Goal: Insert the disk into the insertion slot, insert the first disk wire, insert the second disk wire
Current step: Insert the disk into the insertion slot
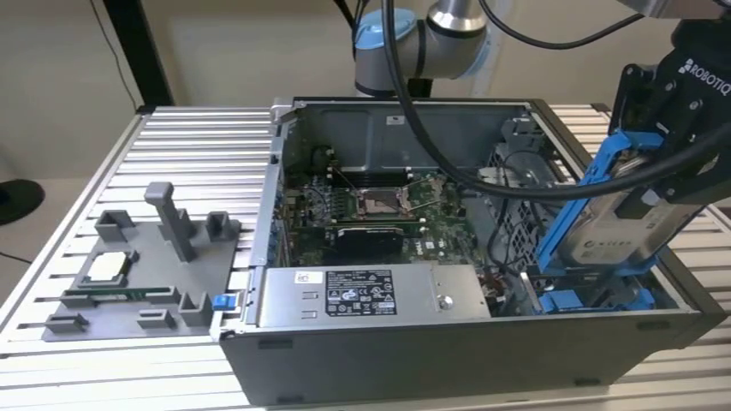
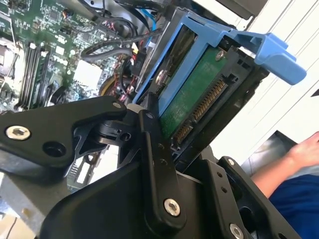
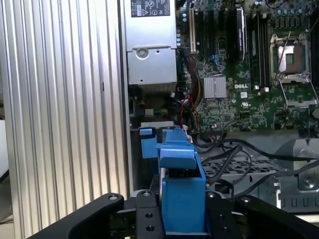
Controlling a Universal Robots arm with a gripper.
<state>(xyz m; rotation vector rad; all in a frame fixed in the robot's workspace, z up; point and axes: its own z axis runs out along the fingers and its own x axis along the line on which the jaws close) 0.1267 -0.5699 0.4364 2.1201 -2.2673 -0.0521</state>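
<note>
My gripper (image 1: pixel 660 180) is shut on the disk (image 1: pixel 626 229), a silver-grey drive in a bright blue carrier. It holds the disk tilted, just above the computer case's corner at the exterior view's right. The disk's lower end points down at the insertion slot (image 1: pixel 594 298), a grey bay with blue clips. In the second wrist view the disk (image 2: pixel 199 94) shows its green board and connector between the black fingers (image 2: pixel 152 144). In the first wrist view the blue carrier (image 3: pixel 182 194) sits between the fingers (image 3: pixel 144 216). Loose black cables (image 3: pixel 227 149) lie over the drive cage.
The open case holds a motherboard (image 1: pixel 377 205) and a grey power-supply box (image 1: pixel 365 295) along its front wall. A grey fixture (image 1: pixel 149 274) with parts stands on the slatted table (image 1: pixel 194 145) at the exterior view's left. A person's hand (image 2: pixel 305 148) shows beyond the case.
</note>
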